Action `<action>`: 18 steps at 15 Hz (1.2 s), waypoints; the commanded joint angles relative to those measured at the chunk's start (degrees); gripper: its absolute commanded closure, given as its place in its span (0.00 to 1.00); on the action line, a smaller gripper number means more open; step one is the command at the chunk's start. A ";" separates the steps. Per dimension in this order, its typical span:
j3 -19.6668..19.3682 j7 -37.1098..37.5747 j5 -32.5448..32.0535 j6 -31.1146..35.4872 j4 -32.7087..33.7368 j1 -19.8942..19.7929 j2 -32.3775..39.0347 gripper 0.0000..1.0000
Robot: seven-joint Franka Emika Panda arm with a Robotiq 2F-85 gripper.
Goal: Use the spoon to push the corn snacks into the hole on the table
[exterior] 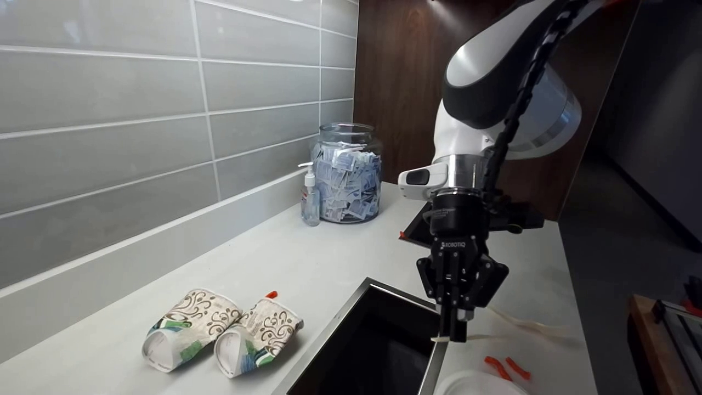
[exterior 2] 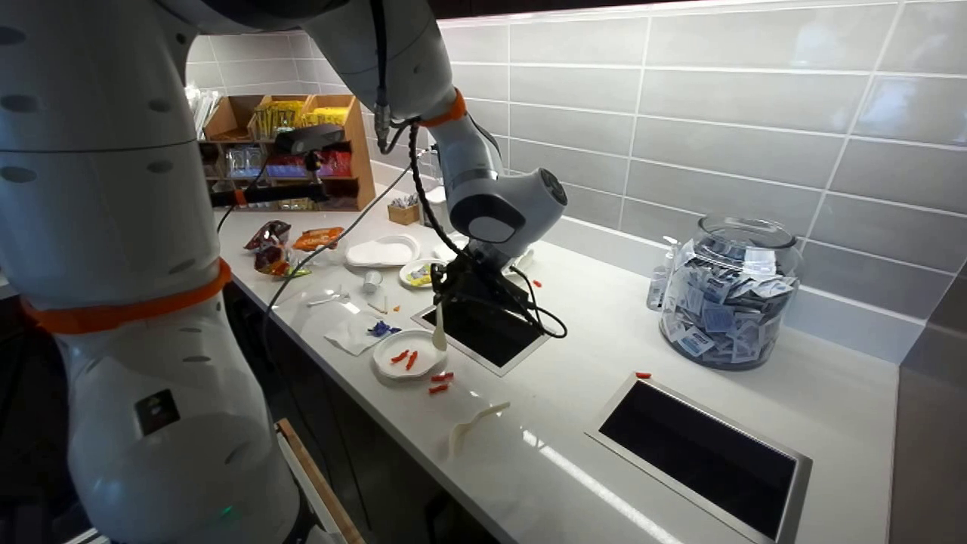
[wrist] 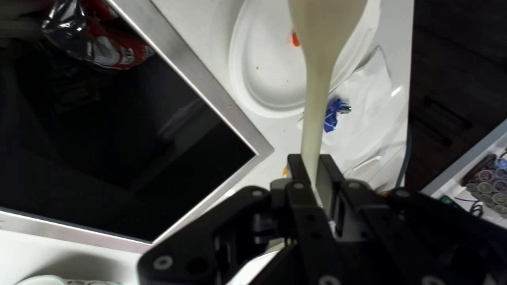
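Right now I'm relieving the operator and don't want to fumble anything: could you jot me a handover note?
Claw: shut on the spoon.
Snacks: two on the plate, two next to it on the counter, one toward the wall, one at a corner of the farther hole.
Done: spoon gripped; the hole beside the plate is too dark inside to show whether any snacks are in.
Left: push these snacks into that hole, presumably the target.

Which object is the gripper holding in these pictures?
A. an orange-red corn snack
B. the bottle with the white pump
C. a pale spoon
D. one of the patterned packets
C, because the wrist view shows the gripper closed on the handle of the pale spoon, with one jaw on each side of it.
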 commanded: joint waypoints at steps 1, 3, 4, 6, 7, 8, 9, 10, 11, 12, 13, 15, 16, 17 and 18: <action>-1.79 -6.71 1.19 -3.71 -2.10 1.95 -1.42 0.97; -2.02 -9.32 0.74 -4.31 -3.15 2.65 -1.95 0.97; -1.97 -10.18 0.23 -4.17 -3.76 3.10 -2.27 0.97; -2.49 -8.60 0.08 -3.51 -1.88 3.57 -0.39 0.87; -2.44 -9.16 0.07 -3.50 -2.33 3.89 -0.58 0.87; -2.41 -9.43 0.06 -3.49 -2.61 4.10 -0.76 0.87; -2.40 -9.62 0.06 -3.48 -2.79 4.20 -0.89 0.87; -2.42 -9.73 0.06 -3.48 -2.87 4.21 -0.97 0.87; -2.42 -9.73 -1.47 -4.76 -2.60 4.28 -0.98 0.97; -2.50 -9.77 -2.01 -4.62 -2.89 4.36 -1.09 0.97; -2.70 -10.09 -2.39 -5.64 -2.88 4.30 -0.95 0.97; -3.00 -10.95 -3.03 -7.35 -3.24 4.25 -1.10 0.97; -3.08 -11.59 -3.19 -7.89 -3.57 4.30 -1.25 0.97; -3.15 -12.06 -3.50 -8.14 -3.80 4.38 -1.29 0.97; -3.23 -12.54 -3.77 -8.42 -3.93 4.42 -1.34 0.97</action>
